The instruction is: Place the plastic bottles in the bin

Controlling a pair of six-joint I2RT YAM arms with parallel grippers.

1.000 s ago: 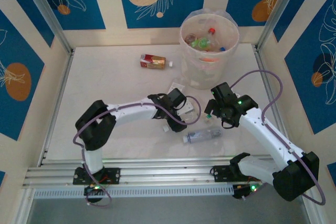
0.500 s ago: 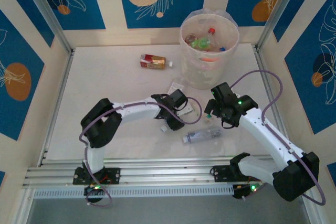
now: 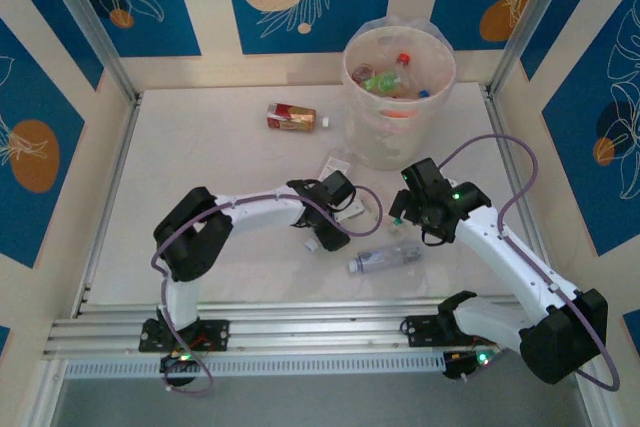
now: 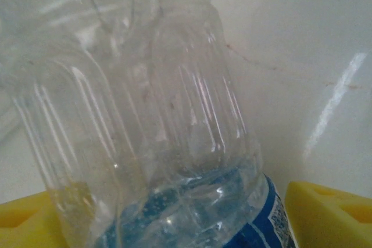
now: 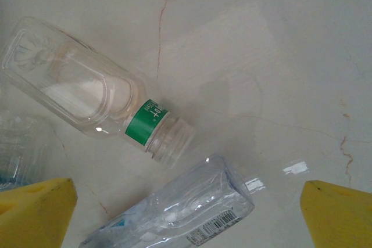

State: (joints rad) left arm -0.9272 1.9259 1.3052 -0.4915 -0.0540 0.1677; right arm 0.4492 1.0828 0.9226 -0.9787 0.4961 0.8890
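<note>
My left gripper [image 3: 342, 209] sits low at the table's middle, open, its yellow fingertips [image 4: 331, 213] either side of a clear bottle with a blue label [image 4: 145, 132]. A small gap shows on the right side. My right gripper [image 5: 186, 225] hovers open above a clear bottle with a barcode [image 5: 180, 213], which lies flat [image 3: 385, 258]. Beside it lies a capless green-labelled bottle [image 5: 87, 100]. A red-labelled bottle [image 3: 291, 118] lies at the back left. The cream-white bin [image 3: 432, 105] stands at the back right with several bottles inside.
Another flattened clear bottle [image 3: 337, 164] lies just left of the bin's foot. Blue-patterned walls and metal posts [image 3: 88, 22] close in the table. A ribbed rail [image 3: 300, 332] runs along the near edge.
The left arm's elbow has shifted slightly to the right while its gripper stays over the blue-labelled bottle. The right arm and the bottles have not moved.
</note>
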